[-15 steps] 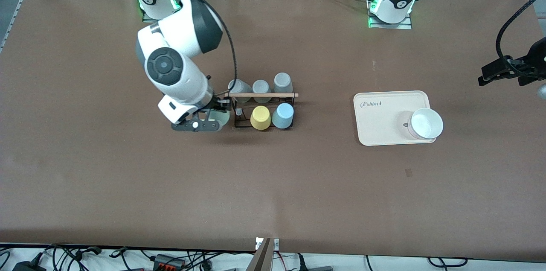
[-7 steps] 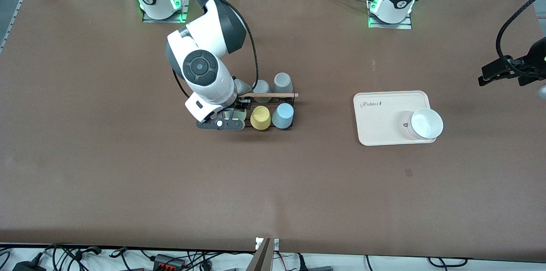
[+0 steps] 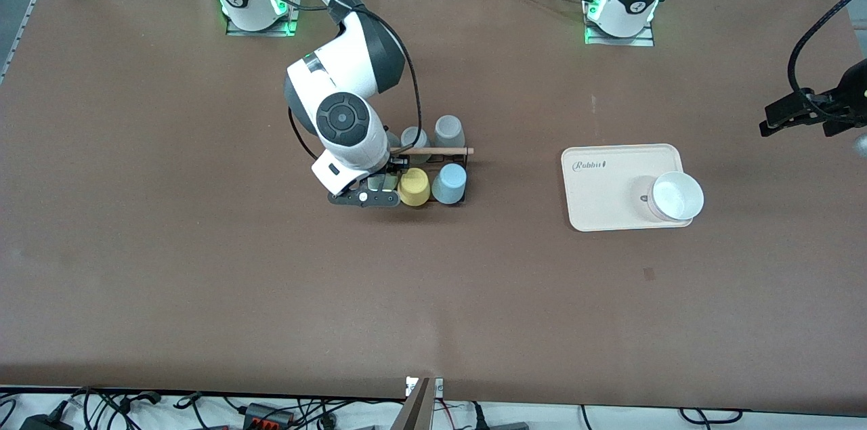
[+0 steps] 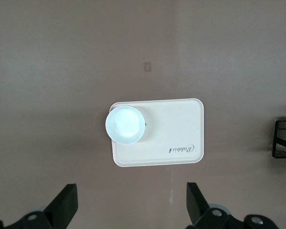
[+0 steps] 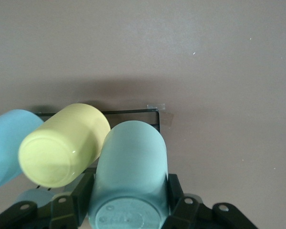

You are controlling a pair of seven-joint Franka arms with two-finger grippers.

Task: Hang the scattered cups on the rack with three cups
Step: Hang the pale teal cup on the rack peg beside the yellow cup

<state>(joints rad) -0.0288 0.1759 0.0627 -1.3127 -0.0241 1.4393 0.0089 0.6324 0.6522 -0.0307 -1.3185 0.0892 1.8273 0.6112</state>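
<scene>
My right gripper (image 3: pixel 371 194) is shut on the pale mint green cup (image 3: pixel 383 181) and holds it bottom up over the end of the black wire rack (image 3: pixel 467 160) toward the right arm. In the right wrist view the mint cup (image 5: pixel 129 162) sits between the black fingers (image 5: pixel 82 192), touching the yellow cup (image 5: pixel 62 144). The light blue cup (image 3: pixel 449 184) sits on the rack beside the yellow cup (image 3: pixel 414 187). My left gripper (image 3: pixel 786 115) waits open and empty, high over the table's end, and its fingers (image 4: pixel 66 209) stand wide apart.
Three grey cups (image 3: pixel 448 130) show on the rack's row nearer the robots, under a wooden dowel (image 3: pixel 440 151). A beige tray (image 3: pixel 603 193) holds a white mug (image 3: pixel 675 196) toward the left arm's end; both show in the left wrist view (image 4: pixel 176 124).
My right arm has carried the mint cup sideways from beside the rack to over its end, next to the yellow cup. The left arm has not moved.
</scene>
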